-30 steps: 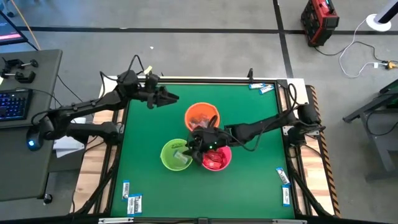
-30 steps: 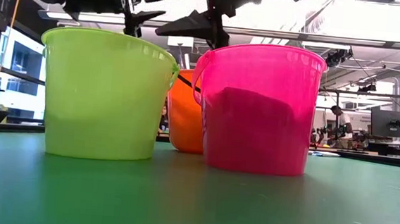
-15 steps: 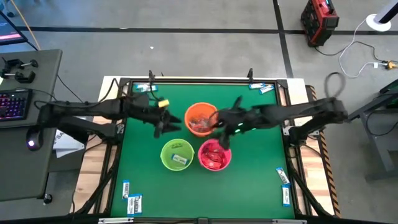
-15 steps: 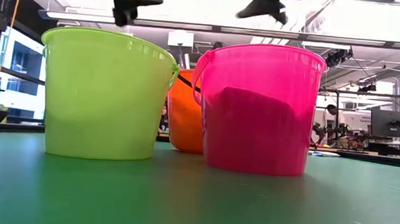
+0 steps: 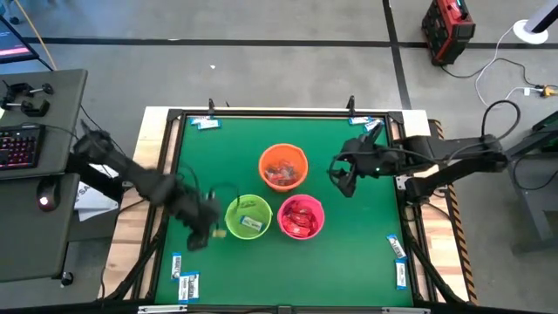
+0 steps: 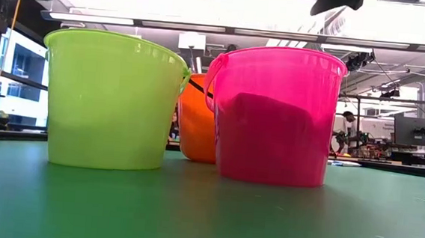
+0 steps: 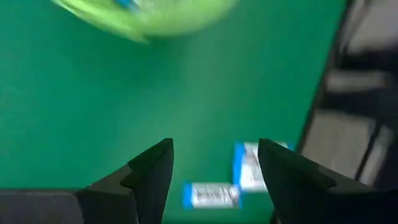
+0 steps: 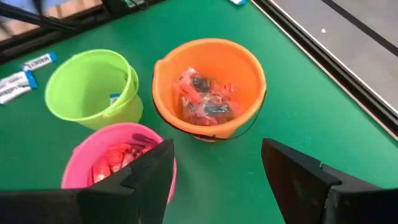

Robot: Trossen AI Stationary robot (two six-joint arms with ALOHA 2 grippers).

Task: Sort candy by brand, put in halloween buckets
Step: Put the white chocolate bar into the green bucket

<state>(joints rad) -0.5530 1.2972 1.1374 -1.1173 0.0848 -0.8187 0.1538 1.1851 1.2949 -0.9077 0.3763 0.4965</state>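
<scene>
- The three buckets cluster at the bench's centre: the orange bucket [image 5: 283, 166] at twelve o'clock of the group, the lime green bucket [image 5: 248, 216] at about seven, the pink bucket [image 5: 302, 217] at about five.
- All three already hold candy: clear-and-red pieces in orange, red wrappers in pink, one blue-and-white piece in green.
- Loose blue-and-white candies [image 5: 187, 283] lie near the bench's seven o'clock corner; others sit near five, one and eleven o'clock.
- The left claw [image 5: 202, 228] hangs just at nine o'clock of the green bucket, fingers spread with nothing between them.
- From that claw, the corner candies lie toward seven o'clock, near by; its wrist view shows two of them [image 7: 211, 194] just ahead, between the finger tips, both lying crosswise.
- The left arm is clearly the nearer one for these pieces, and they look bound for the green bucket.
- The right claw [image 5: 344, 176] waits at three o'clock of the orange bucket, spread and empty.
</scene>
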